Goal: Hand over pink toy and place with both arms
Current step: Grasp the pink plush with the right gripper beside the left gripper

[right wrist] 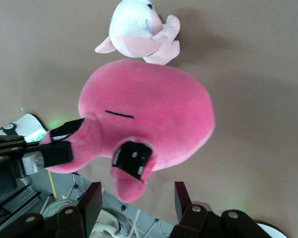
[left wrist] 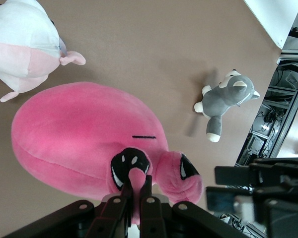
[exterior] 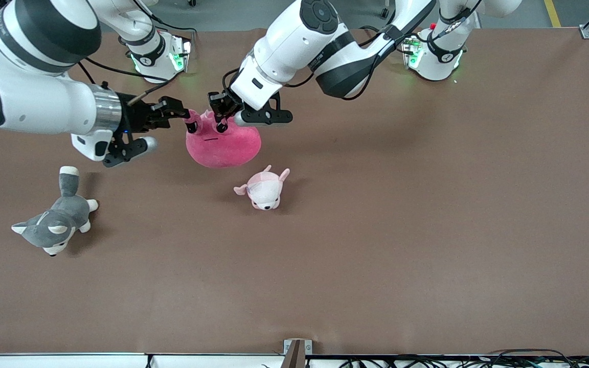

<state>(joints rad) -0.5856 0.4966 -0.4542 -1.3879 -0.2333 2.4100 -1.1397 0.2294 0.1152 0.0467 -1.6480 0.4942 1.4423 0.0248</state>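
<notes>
L fingers pinch pink toy; R fingers spread.

no legible text, labels, numbers or signs anywhere

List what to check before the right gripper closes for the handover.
1. Left gripper shut on a nub of the pink toy: ok.
2. Right gripper open: ok.
3. Toy's other nub between the right fingers: ok.
4. Grippers apart from each other: ok.
5. Small plush apart from the toy: ok.
6. Toy off the table: ok.
</notes>
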